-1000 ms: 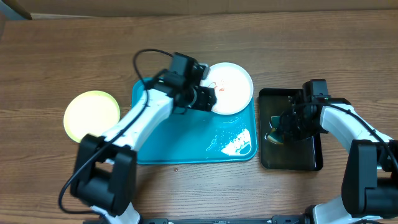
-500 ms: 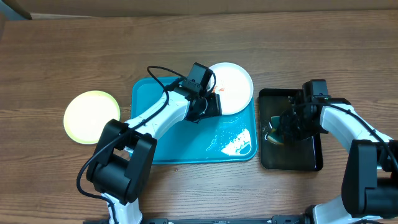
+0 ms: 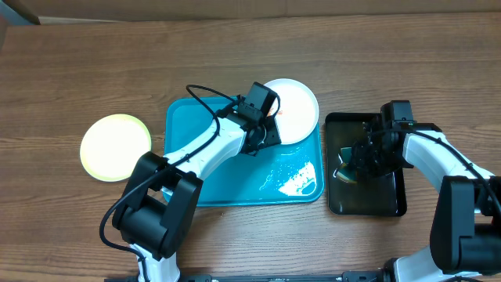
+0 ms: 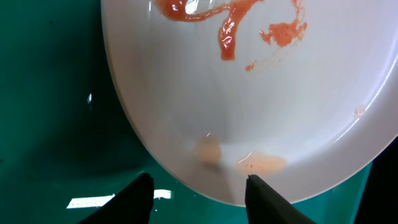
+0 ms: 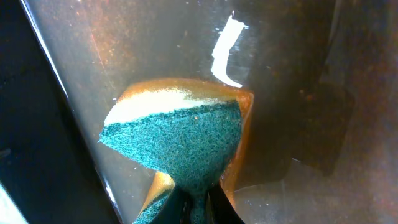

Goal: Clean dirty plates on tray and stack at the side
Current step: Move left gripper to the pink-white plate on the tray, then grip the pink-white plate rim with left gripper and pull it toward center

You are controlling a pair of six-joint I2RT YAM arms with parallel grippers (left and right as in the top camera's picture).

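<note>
A white plate (image 3: 293, 110) with orange-red sauce smears lies on the back right corner of the turquoise tray (image 3: 227, 168), overhanging its rim. In the left wrist view the plate (image 4: 261, 87) fills much of the frame. My left gripper (image 3: 266, 129) (image 4: 198, 186) is open, its fingers either side of the plate's near rim. A pale yellow-green plate (image 3: 115, 146) lies on the table left of the tray. My right gripper (image 3: 350, 166) (image 5: 198, 200) is shut on a green and yellow sponge (image 5: 180, 140) over the black tray (image 3: 366, 196).
The black tray (image 5: 292, 93) holds a shallow film of water. The turquoise tray has wet streaks near its front right corner (image 3: 297, 182). The wooden table (image 3: 94, 70) surrounds both trays.
My left gripper has moved down at the white plate's rim. My right arm has not moved.
</note>
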